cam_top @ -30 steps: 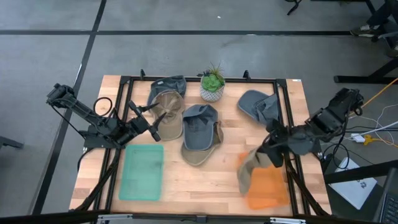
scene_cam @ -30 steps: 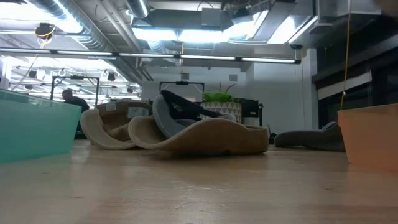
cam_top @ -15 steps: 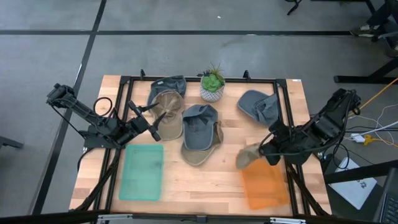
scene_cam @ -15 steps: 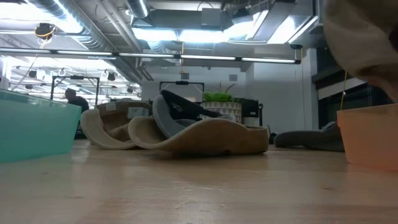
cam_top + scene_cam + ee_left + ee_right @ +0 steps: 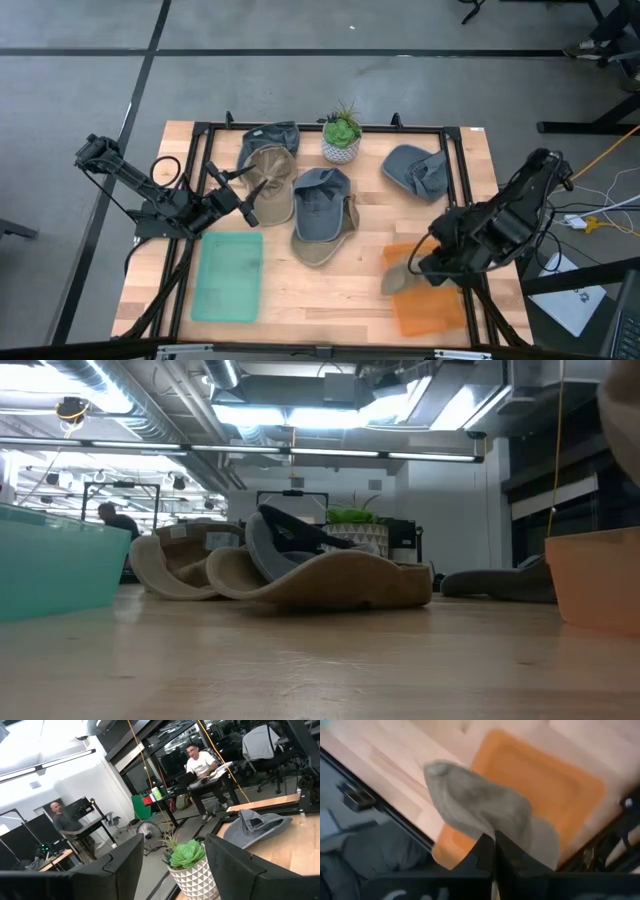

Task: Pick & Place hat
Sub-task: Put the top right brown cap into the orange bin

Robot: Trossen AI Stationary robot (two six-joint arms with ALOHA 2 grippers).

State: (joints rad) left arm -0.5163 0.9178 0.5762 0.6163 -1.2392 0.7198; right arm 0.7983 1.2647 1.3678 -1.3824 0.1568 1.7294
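Progress: my right pincer (image 5: pixel 432 268), clamped tight on the tan hat (image 5: pixel 398 275), has swung back over the orange tray (image 5: pixel 432 305); the hat now dangles above its left edge, so I judge release is close. My left pincer (image 5: pixel 247 203) waits, fingers spread, beside the table's (image 5: pixel 300 290) hat pile.

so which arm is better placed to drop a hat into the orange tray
Right. The right gripper is shut on the tan hat above the orange tray; the left gripper waits open across the table.
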